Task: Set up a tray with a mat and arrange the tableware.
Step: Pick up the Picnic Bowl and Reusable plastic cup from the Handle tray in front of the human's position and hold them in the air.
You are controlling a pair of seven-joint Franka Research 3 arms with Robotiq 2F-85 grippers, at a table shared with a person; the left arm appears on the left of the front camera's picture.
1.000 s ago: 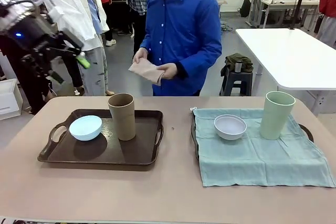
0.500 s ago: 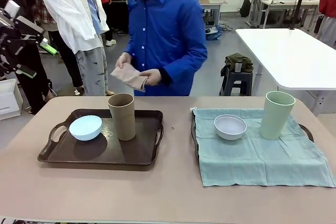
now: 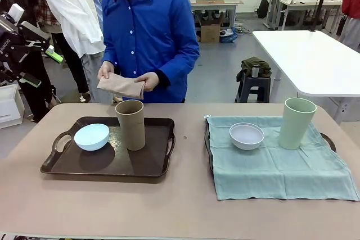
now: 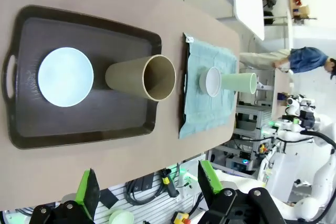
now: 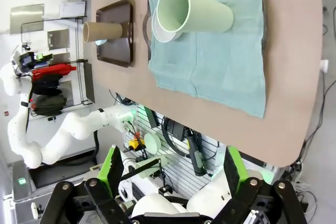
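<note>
- Shifted since a second ago: person point(image 3: 149, 32), folded tan cloth point(image 3: 121, 85) in hand, now standing right behind brown tray point(image 3: 140, 164); left claw point(image 4: 148, 186) drawn back beyond table's point(image 3: 185, 212) left edge.
- Gaping wide and holding nothing: left claw, raised high to the left of brown tray, probably parked clear to leave the person room.
- Equally wide open and empty: right claw point(image 5: 173, 171), well above the right side.
- Sitting on bare tray floor, no mat beneath: pale blue bowl point(image 3: 91, 136) and tan cup point(image 3: 130, 125), just beside each other.
- Resting on green mat point(image 3: 270, 167) spread over second tray point(image 3: 329, 141): white bowl point(image 3: 246, 135) and green cup point(image 3: 296, 122); looks finished.
- Probably meant as brown tray's mat: tan cloth; bowl and cup would need lifting off first.
</note>
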